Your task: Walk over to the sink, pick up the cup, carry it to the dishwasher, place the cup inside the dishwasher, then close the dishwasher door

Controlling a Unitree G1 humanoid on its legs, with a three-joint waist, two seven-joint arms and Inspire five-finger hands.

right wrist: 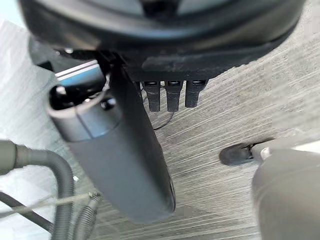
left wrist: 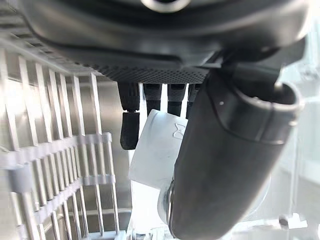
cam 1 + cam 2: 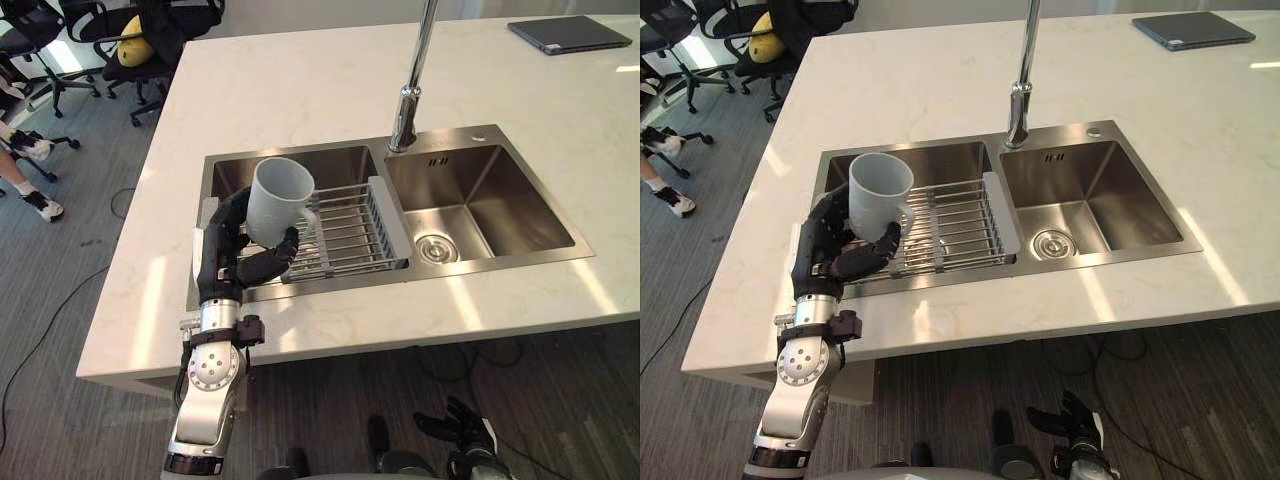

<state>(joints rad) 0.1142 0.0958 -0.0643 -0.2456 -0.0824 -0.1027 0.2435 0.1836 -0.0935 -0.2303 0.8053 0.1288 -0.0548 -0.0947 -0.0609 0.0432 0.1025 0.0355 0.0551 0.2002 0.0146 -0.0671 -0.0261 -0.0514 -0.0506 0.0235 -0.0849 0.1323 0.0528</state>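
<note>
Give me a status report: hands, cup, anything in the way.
Left hand fingers curled round the cup. Cup tilted over the sink rack, left basin. Right hand low, empty, fingers relaxed. Faucet stands apart, behind the cup.

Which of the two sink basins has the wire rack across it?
The left basin, where the left hand holds the grey cup: the wire rack spans it. The right basin has none, and its drain shows.
</note>
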